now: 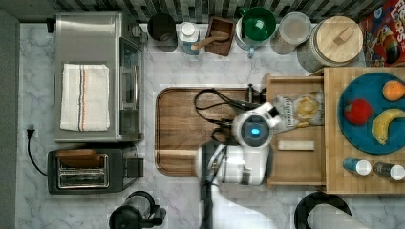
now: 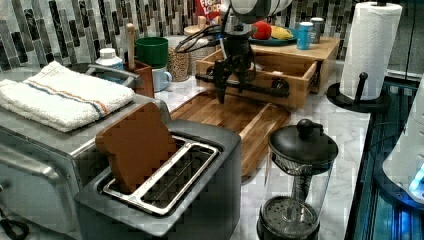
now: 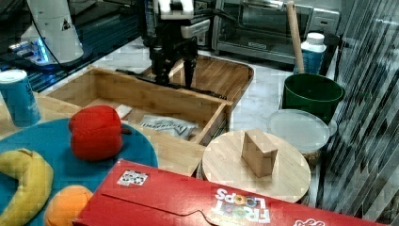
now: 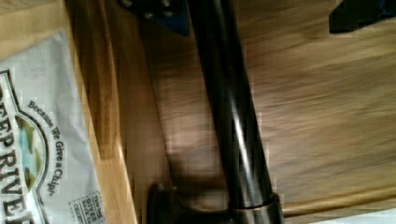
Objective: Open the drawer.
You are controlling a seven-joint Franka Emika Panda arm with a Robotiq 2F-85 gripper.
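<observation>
While it straddles the handle, here is how things stand.

Gripper: fingers spread apart, one on each side of the handle, pointing down; whether either pad touches the bar cannot be told.
Handle: long black bar on the drawer front, passing between the fingers; in the left view it runs along the front board.
Drawer: pulled well out of its box, toward the top view's left, its front over the tray's edge.
Drawer contents: chip bag near the top view's upper side, a pale flat block below it.
Box: light wood, on the counter at the top view's right, with a blue plate of fruit on top.
Tray: darker wood, rounded corners, just beside the drawer front, under the arm.
Toaster: well apart, a brown slice standing in one slot.
</observation>
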